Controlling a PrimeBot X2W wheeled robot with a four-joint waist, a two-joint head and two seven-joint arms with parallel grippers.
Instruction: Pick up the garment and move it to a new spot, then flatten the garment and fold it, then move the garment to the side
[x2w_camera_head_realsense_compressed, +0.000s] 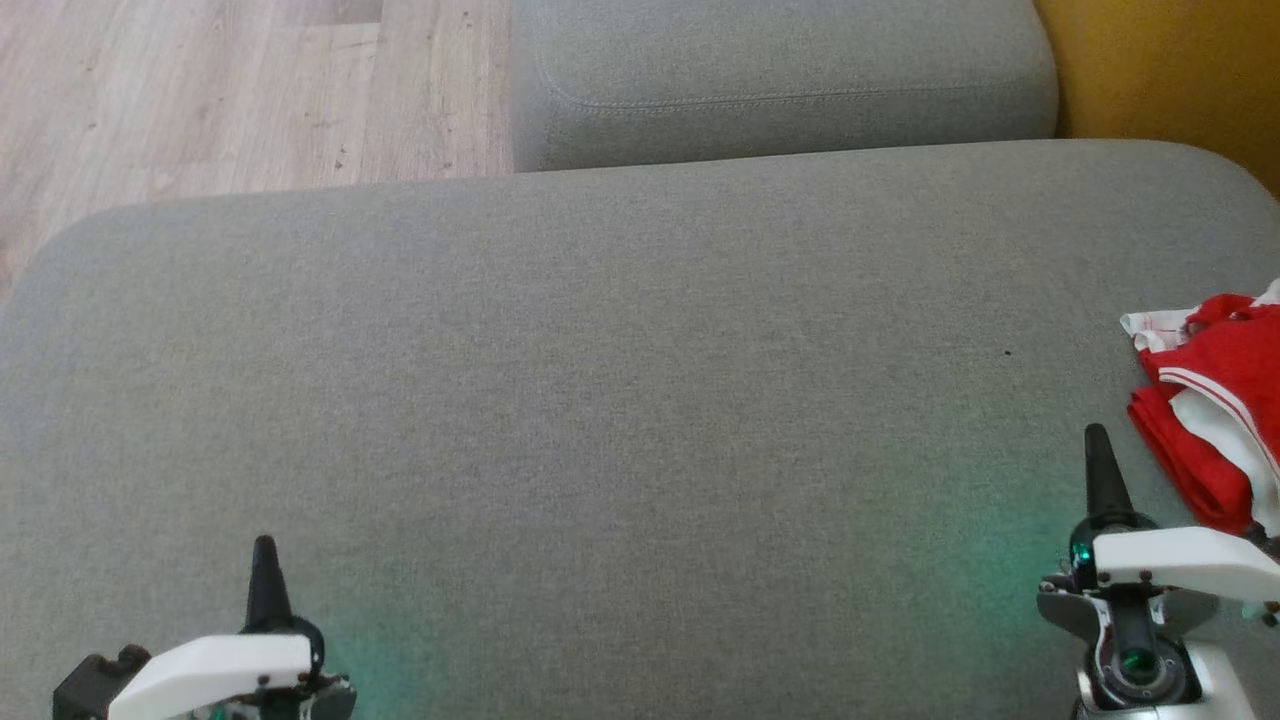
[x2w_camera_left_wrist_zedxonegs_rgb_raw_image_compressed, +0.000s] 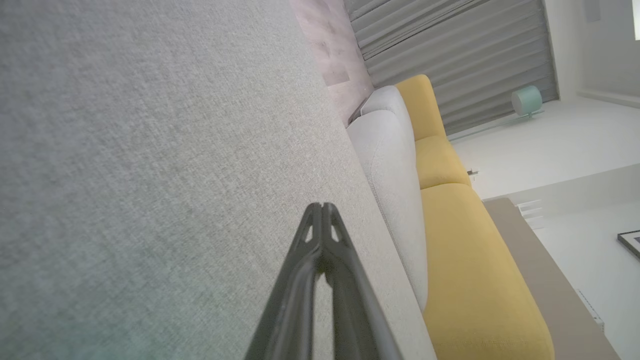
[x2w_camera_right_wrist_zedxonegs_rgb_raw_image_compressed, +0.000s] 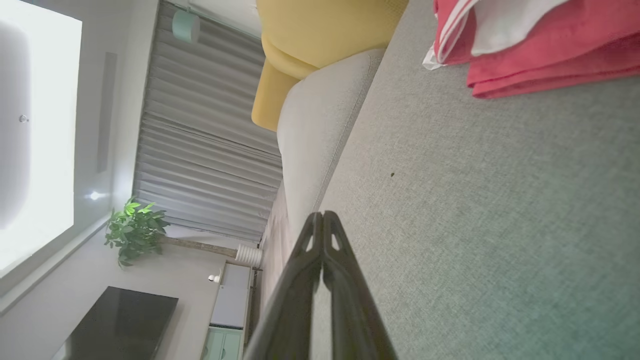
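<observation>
**Both grippers shut and empty; garment folded at the right edge of the seat**

Work surface: a broad grey woven-fabric seat cushion (x2w_camera_head_realsense_compressed: 600, 400). A smaller grey cushion (x2w_camera_head_realsense_compressed: 780, 80) of the same fabric butts against its far edge, with pale wood-plank flooring (x2w_camera_head_realsense_compressed: 200, 90) to the far left.

Task item: the red garment with white panels and white stripe trim (x2w_camera_head_realsense_compressed: 1215, 400) lies in a compact layered stack on the seat's right side, partly cut off by the head view's right border. In the right wrist view its lower red layers lie flat on the fabric, edges roughly aligned.

Left gripper (x2w_camera_head_realsense_compressed: 264, 550): low at the near left of the seat. In its wrist view the two dark fingers meet at the tips, with nothing between them.

Right gripper (x2w_camera_head_realsense_compressed: 1097, 440): near right, just beside the garment's near corner and apart from it. The fingers are pressed together at the tips and hold nothing.

A faint green glow tints the fabric near each gripper.
</observation>
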